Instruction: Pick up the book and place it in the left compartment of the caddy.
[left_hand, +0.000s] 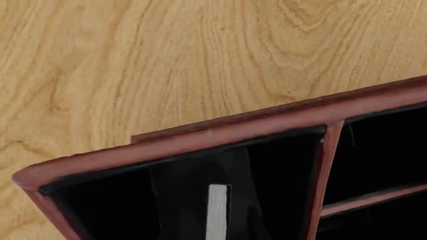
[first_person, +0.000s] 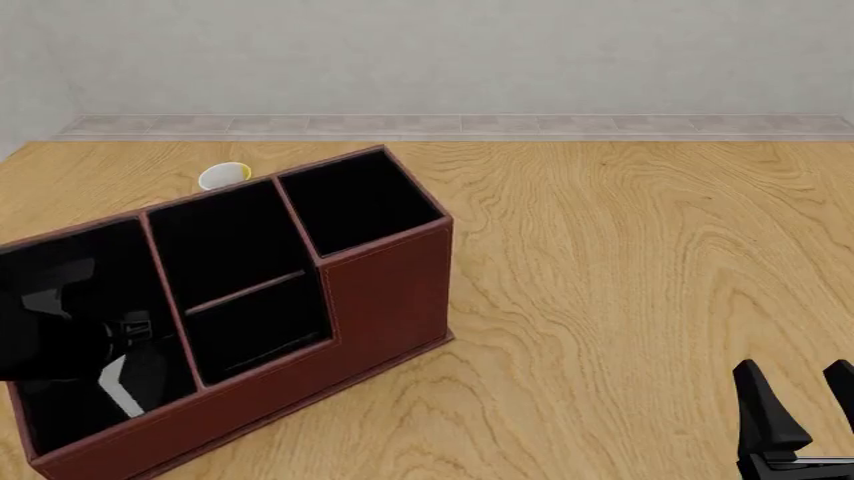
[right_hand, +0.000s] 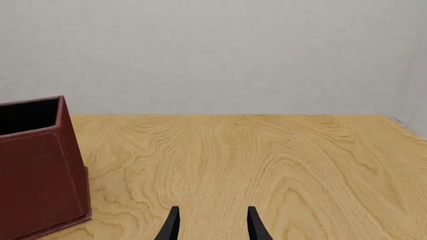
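Left black gripper (first_person: 80, 345) down inside the wide black-lined left compartment (first_person: 60, 415) of the reddish-brown leather-look caddy (first_person: 380, 290), can't tell if it's pinching, thin black book with white page edge (left_hand: 217, 212) standing in that cell, right gripper (right_hand: 212, 225) spread apart, low over the wooden table (first_person: 627, 260)

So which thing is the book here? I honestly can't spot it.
Find the big reddish-brown caddy on the wooden table. Look into its wide end cell nearest the left arm's gripper. The book stands inside, black like the lining, given away only by its white page edge.
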